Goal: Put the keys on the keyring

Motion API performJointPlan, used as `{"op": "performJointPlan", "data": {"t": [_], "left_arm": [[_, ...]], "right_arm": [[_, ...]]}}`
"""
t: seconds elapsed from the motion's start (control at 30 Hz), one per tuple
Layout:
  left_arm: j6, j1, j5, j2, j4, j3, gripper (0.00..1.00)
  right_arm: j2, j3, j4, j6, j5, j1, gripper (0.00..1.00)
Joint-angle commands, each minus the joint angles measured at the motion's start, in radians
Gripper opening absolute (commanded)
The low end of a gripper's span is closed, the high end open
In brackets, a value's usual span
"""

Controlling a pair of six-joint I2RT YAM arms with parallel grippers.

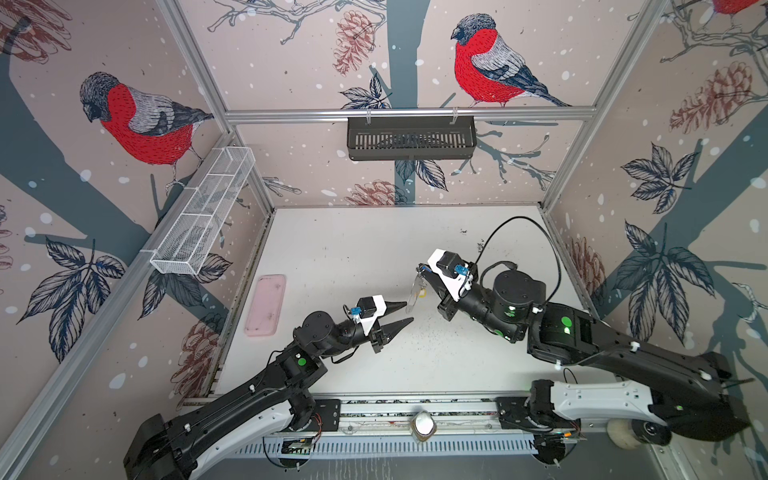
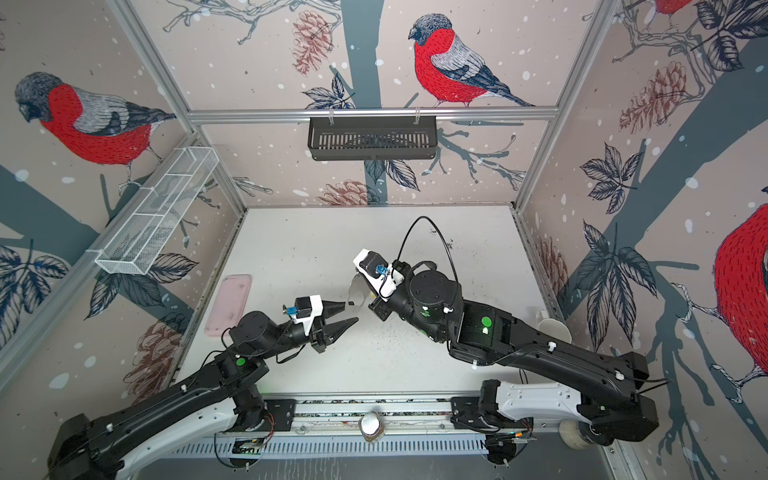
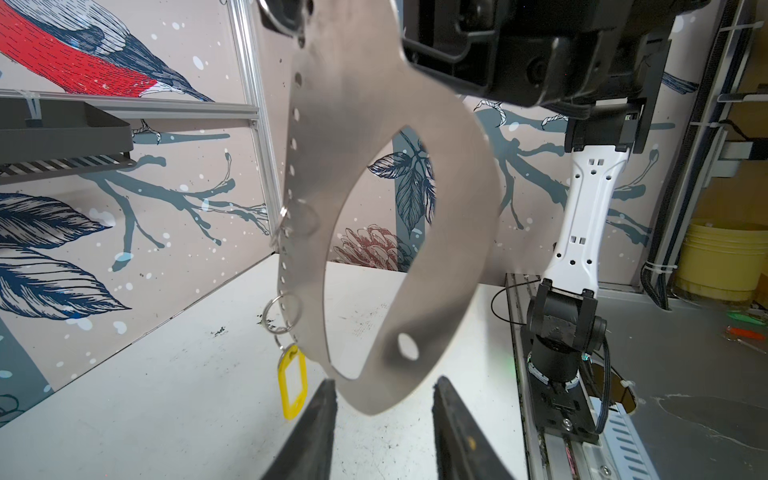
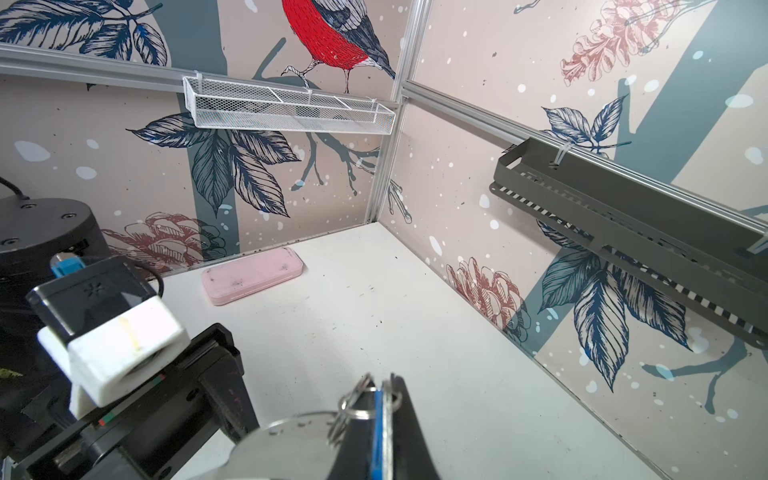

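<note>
The white tabletop carries a pink tray at its left edge. Above it, the right claw is clamped on the grey keyring, holding it upright with a blue tag pinched alongside. The left claw stands open near the keyring's lower tip. A yellow tag hangs from a small ring.

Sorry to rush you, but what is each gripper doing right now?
Left gripper: open, holding nothing.
Right gripper: closed at the blue tag, holding the keyring up.

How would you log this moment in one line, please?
right tool: grips keyring; left tool: open near it; yellow tag: on keyring
</note>
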Motion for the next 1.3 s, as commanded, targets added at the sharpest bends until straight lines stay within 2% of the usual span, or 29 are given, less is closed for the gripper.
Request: {"op": "performJointPlan", "data": {"t": [0.0,0.17,0.53,0.6,0.77,0.83,1.27], "left_arm": [[0.010,-0.003,-0.003,-0.003,0.013,0.008,0.40],[0.020,-0.004,-0.031,-0.011,0.021,0.009,0.40],[0.011,-0.003,-0.164,0.013,0.087,0.009,0.38],[0.010,-0.004,-0.194,0.018,0.101,0.008,0.36],[0.012,-0.004,-0.254,0.008,0.129,0.001,0.07],[0.016,-0.004,-0.256,-0.002,0.119,0.006,0.00],[0.029,-0.004,-0.178,0.014,-0.095,0.100,0.00]], "right_arm": [[0.002,0.012,0.041,-0.014,0.009,0.001,0.00],[0.008,0.017,0.035,-0.014,0.000,0.004,0.00],[0.006,0.014,0.028,-0.007,-0.007,0.014,0.00],[0.005,0.014,0.028,-0.007,-0.007,0.017,0.00],[-0.003,0.002,0.024,-0.002,0.011,0.017,0.00],[-0.015,-0.014,0.023,0.007,0.028,0.017,0.00],[-0.107,-0.096,0.001,0.064,0.094,-0.034,0.00]]}}
